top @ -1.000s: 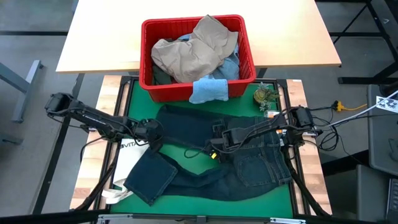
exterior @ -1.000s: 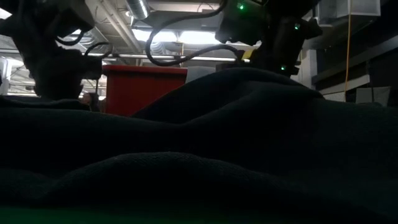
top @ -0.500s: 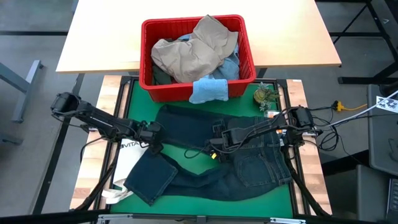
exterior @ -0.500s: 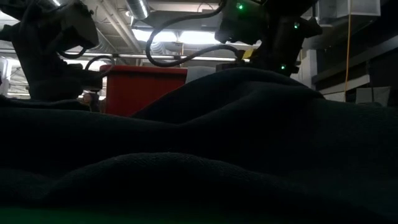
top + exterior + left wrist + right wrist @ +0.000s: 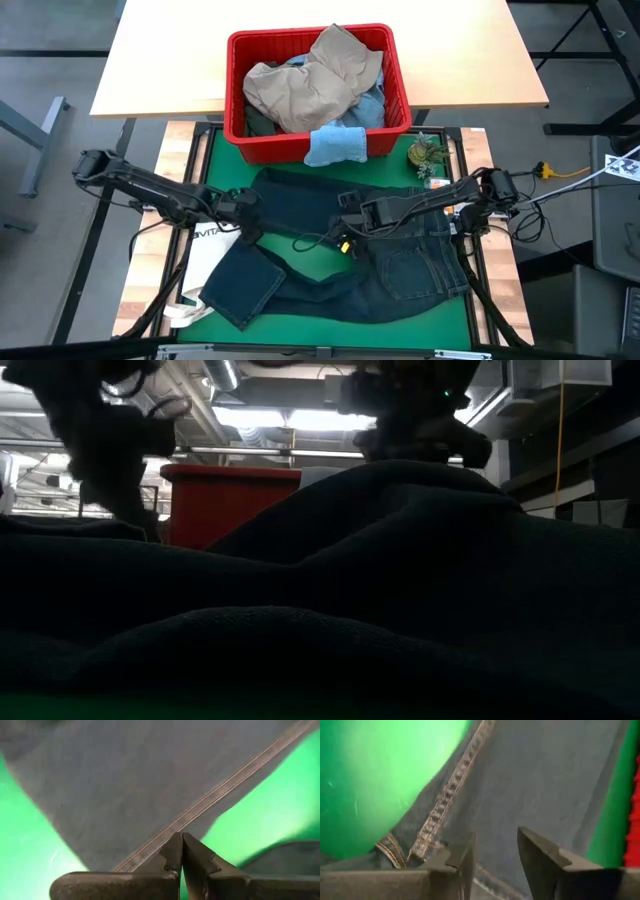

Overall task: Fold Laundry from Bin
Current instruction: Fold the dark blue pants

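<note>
Dark navy jeans [image 5: 340, 255] lie spread on the green mat [image 5: 215, 150], just in front of the red bin [image 5: 235, 110], which still holds the tan, light blue and green pieces. Your left gripper [image 5: 243, 212] is pinched fully together over a leg seam; whether denim is caught I cannot tell. Your right gripper [image 5: 345, 222] hangs part open over the jeans' middle, holding nothing.

Risk: an empty left pinch folds nothing; the white tote [image 5: 205, 255] beside that leg may drag along.

Wooden table [image 5: 150, 60] behind; dim ceiling lights beyond
</note>
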Available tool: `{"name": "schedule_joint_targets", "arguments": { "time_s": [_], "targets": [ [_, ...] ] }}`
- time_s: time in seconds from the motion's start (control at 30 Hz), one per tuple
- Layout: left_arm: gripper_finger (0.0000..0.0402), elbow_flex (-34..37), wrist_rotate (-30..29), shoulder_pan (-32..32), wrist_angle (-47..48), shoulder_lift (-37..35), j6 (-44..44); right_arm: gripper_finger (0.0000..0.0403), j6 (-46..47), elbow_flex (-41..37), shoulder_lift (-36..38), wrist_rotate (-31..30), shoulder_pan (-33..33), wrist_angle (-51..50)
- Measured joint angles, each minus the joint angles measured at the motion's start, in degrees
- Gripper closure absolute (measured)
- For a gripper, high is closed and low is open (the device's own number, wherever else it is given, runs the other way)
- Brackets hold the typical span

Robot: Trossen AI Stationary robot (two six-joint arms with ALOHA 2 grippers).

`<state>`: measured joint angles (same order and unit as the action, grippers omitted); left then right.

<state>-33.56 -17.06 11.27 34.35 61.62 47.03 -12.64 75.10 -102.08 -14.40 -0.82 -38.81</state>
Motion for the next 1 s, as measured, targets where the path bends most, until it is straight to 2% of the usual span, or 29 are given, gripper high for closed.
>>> {"name": "schedule_joint_targets", "arguments": {
  "time_s": [0.23, 0.47, 0.53, 0.83, 1.0],
  "targets": [
    [0.0397, -4.9, 2.1, 3.3, -2.9, -1.0, -0.5, 0.0258, -3.7, 2.6, 0.3, 0.4, -4.1, -0.4],
    [0.0397, -5.1, 10.3, 9.8, -17.3, -0.8, 2.9, 0.0258, -5.4, 3.6, 0.3, 0.4, -9.7, 0.9],
    [0.0391, -5.1, 10.7, 11.8, -20.2, -0.8, 3.8, 0.0258, -5.4, 3.7, 0.3, 0.4, -11.1, 2.0],
    [0.0307, -5.1, 8.6, 17.0, -23.3, -0.8, 10.4, 0.0258, -5.4, 3.7, 0.3, 0.4, -15.9, 3.2],
    [0.0253, -5.1, 10.2, 19.8, -26.4, 2.1, 14.0, 0.0258, -3.2, 3.7, 0.3, 0.4, -18.0, 3.2]
  ]
}}
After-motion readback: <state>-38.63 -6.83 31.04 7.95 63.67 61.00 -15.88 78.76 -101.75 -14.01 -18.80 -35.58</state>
